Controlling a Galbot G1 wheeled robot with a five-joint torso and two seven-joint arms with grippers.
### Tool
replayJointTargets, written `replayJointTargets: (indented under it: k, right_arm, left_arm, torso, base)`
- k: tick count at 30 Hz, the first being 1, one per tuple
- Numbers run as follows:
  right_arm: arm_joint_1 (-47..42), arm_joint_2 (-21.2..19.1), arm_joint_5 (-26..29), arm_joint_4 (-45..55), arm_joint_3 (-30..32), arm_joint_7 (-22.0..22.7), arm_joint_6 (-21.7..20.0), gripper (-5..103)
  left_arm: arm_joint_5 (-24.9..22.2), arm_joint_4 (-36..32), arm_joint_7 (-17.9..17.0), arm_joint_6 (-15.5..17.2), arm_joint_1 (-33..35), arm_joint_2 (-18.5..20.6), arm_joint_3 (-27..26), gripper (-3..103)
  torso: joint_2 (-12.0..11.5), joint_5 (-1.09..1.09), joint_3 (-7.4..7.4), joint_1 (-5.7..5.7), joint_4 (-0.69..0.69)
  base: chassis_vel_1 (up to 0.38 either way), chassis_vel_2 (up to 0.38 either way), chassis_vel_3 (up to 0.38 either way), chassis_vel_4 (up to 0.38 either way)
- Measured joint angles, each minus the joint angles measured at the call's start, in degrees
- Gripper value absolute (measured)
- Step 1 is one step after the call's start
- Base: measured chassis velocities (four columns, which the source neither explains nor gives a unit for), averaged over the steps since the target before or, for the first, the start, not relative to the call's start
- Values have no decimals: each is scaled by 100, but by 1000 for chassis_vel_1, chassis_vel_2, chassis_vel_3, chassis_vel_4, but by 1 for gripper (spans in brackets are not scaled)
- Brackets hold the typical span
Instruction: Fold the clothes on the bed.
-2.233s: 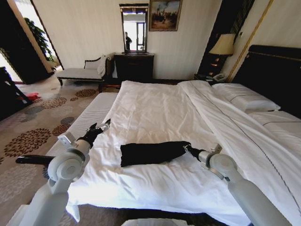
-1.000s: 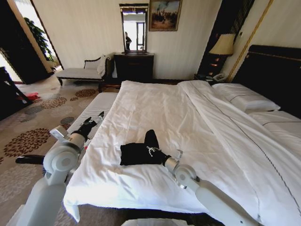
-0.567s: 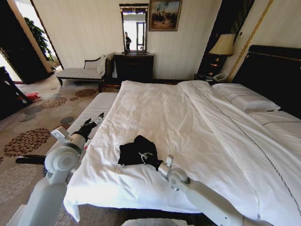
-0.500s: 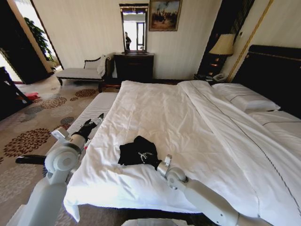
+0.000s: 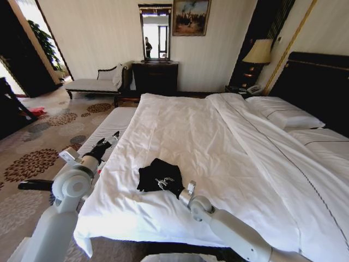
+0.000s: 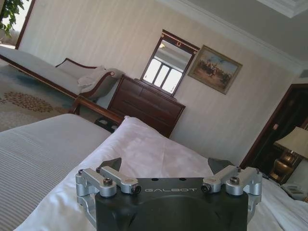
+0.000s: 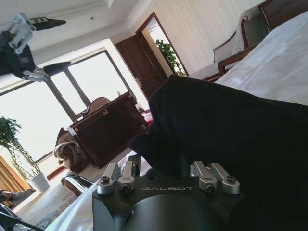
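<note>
At nine o'clock my left tool (image 5: 107,143) hangs released over the bed's (image 5: 180,125) left edge, well apart from the work. Near the centre of my head view, toward six o'clock, the T-shirt (image 5: 158,173) lies bunched on the duvet (image 5: 218,142), my right tool (image 5: 166,183) opening on its cloth.

One large white-sheeted bed (image 5: 180,131) with one tall dark wooden headboard (image 5: 319,82); one crumpled black cotton T-shirt (image 5: 159,174) on it; two white pillows (image 5: 283,112). Two robot arms, each ending in one tool: left tool (image 5: 112,137), right tool (image 5: 166,185). One dark wooden dresser (image 5: 155,76), one mirror (image 5: 156,33), one framed painting (image 5: 191,17), one table lamp (image 5: 258,52), one pale chaise lounge (image 5: 95,83).
</note>
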Motion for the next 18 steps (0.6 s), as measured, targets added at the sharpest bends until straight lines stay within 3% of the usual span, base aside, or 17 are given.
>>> replayJointTargets:
  k: [3, 9, 12, 18]
  right_arm:
    - [-96, -83, -4, 262, 0, -135, 76, 60]
    - [-256, -212, 135, 777, 27, -270, 274, 77]
    - [-335, -222, 407, 933, 334, -289, 329, 92]
    - [-462, -242, 528, 742, 1122, 63, 362, 100]
  left_arm:
    - [8, -3, -1, 1, 32, 0, -9, 100]
    - [-7, 60, -2, 2, 29, -4, 27, 100]
    - [20, 184, -2, 23, -30, -45, 263, 100]
    - [336, 310, 134, 131, -161, -49, 879, 100]
  torso:
    - [0, 0, 0, 0, 0]
    - [0, 1, 0, 0, 0]
    - [0, 0, 0, 0, 0]
    - [0, 2, 1, 0, 0]
  base:
    - [0, 0, 0, 0]
    - [0, 0, 0, 0]
    - [0, 0, 0, 0]
    - [0, 0, 0, 0]
